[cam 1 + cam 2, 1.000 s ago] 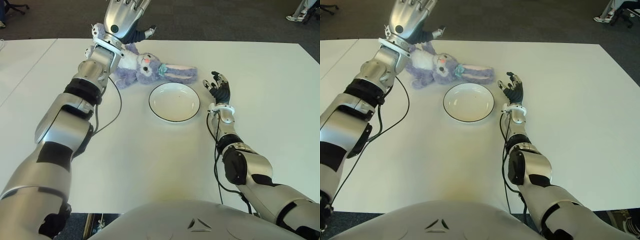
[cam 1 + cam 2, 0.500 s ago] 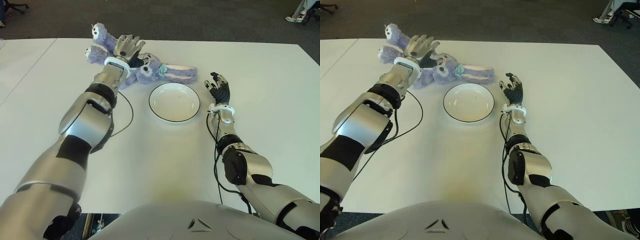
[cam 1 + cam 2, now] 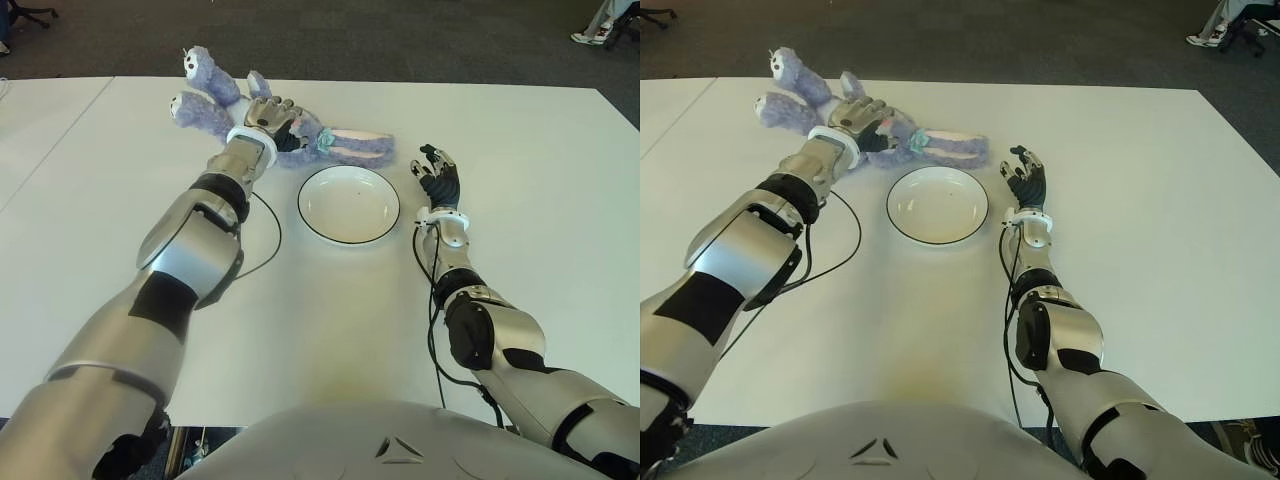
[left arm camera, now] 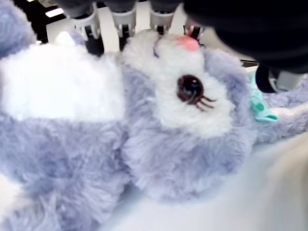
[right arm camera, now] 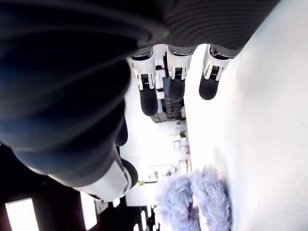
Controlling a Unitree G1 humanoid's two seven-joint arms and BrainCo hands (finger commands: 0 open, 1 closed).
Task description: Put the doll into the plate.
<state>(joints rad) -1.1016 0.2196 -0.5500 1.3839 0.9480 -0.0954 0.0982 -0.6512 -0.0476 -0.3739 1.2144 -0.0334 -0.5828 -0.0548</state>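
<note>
The left hand [image 3: 272, 112] lay on the fluffy purple bunny doll [image 3: 300, 140], fingers [image 4: 124, 17] curled over, grip unsure; round white plate [image 3: 349, 204] just beside.

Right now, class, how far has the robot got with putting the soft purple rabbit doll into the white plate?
Done: the left hand has reached the fluffy purple and white rabbit doll, which lies on the white table beyond the plate. In hand: its fingers are over the doll's head, closing for a grasp. Left: lifting and placing it, as the round white black-rimmed plate is empty. The right hand shows open beside the plate.
</note>
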